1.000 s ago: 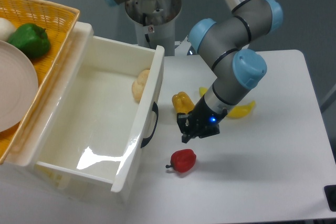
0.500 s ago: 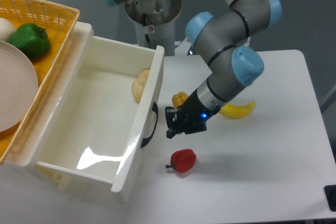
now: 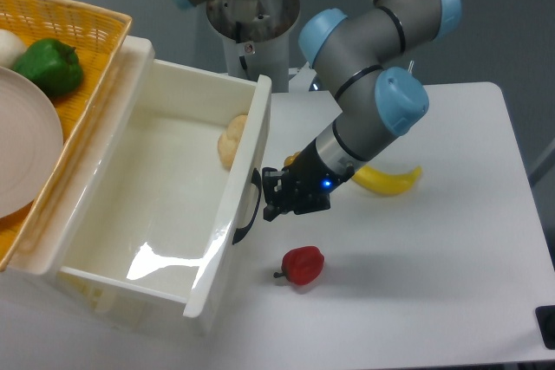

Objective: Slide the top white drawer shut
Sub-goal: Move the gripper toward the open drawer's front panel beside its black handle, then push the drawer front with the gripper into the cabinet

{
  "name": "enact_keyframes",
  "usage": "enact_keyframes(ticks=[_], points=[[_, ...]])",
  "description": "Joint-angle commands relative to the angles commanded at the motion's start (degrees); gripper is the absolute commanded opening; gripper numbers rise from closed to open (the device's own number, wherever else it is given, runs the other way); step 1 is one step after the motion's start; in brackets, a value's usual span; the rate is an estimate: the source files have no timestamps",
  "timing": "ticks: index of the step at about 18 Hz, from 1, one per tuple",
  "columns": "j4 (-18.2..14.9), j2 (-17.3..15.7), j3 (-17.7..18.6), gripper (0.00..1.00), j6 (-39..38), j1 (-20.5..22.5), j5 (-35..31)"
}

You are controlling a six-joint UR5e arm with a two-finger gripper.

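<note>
Black two-finger gripper (image 3: pixel 271 195), its jaw gap impossible to tell, sits just beside the curved black handle (image 3: pixel 249 208) of the top white drawer (image 3: pixel 156 205), a glossy plastic box standing wide open; best to push squarely on the front, clear of the small red pepper (image 3: pixel 302 265).

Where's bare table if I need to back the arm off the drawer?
Free: the white table right of the red pepper and below the banana. Crowded: between the top white drawer front and the gripper, by the handle.
</note>
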State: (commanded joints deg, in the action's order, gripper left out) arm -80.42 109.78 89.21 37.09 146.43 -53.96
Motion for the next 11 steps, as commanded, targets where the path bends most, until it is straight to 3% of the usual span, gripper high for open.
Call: enact_keyframes(ticks=[11], points=[[-2.02,-1.32,0.09,0.0,-0.09,-1.31,0.0]])
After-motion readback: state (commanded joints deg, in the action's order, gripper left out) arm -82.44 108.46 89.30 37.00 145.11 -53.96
